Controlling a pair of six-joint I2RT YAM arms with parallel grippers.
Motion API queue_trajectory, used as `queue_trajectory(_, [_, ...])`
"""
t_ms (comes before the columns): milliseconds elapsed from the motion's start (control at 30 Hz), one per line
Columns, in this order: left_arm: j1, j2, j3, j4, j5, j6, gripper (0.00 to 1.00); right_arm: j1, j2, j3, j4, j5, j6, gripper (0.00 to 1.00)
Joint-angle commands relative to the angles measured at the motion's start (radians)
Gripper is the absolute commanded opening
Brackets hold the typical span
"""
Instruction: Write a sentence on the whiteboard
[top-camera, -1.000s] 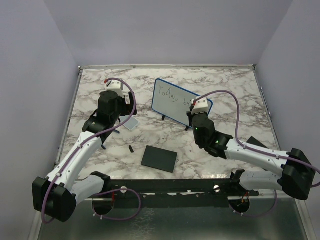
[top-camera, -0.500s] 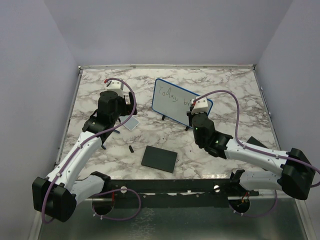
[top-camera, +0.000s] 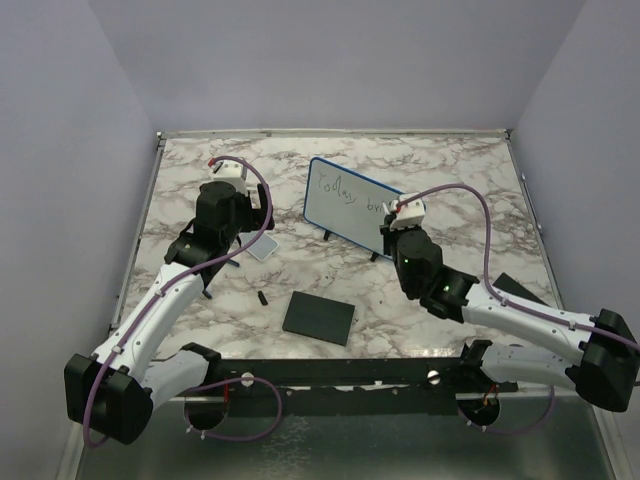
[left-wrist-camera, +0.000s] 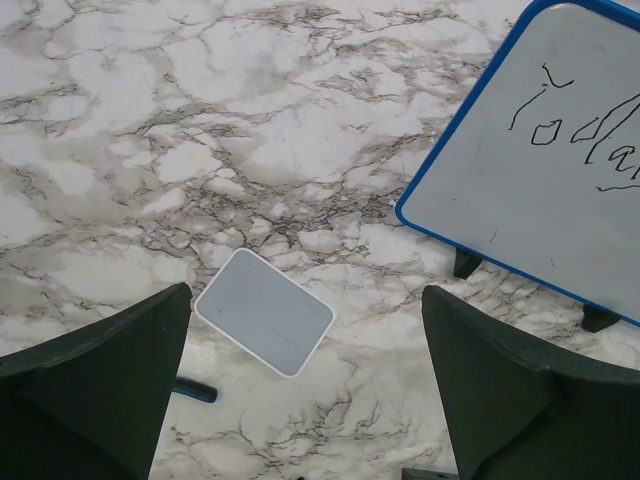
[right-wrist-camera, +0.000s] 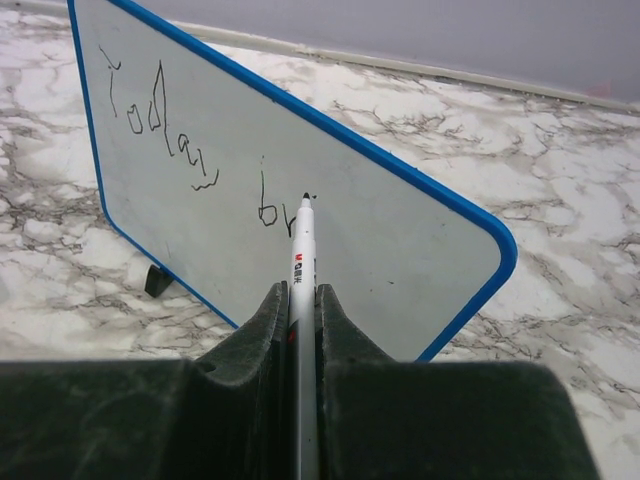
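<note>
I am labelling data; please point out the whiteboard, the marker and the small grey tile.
the whiteboard (right-wrist-camera: 390, 235): right wrist view, bare white face.
the marker (right-wrist-camera: 302, 255): right wrist view, white barrel by the red label.
the small grey tile (left-wrist-camera: 265, 325): left wrist view, middle of its face.

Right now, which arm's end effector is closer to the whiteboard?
Right. The right end effector holds a marker, tip at the whiteboard; the left end effector hangs open beside it, above a small grey tile.

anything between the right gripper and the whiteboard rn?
Only the marker, clamped in the right gripper, with its tip up by the whiteboard. Nothing else is in that gap. The right wrist view shows it.
</note>
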Motion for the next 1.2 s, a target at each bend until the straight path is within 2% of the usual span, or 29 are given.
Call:
queue_trajectory(0, [-0.008, -0.016, -0.009, 0.014, 0.017, 0.002, 0.99, 0.006, -0.009, -0.021, -0.052, 0.001, 0.020, 0.00])
queue_trajectory(300, [-0.008, -0.014, -0.010, 0.014, 0.017, 0.001, 0.99, 0.006, 0.004, -0.031, -0.063, 0.055, 0.059, 0.00])
queue_trajectory(833, [-0.008, -0.009, -0.011, 0.014, 0.019, 0.001, 0.99, 0.006, 0.038, -0.043, 0.037, 0.057, 0.007, 0.00])
queue_trajectory(1167, [-0.008, -0.005, -0.011, 0.014, 0.022, 0.000, 0.99, 0.004, 0.067, -0.043, 0.043, 0.085, 0.007, 0.00])
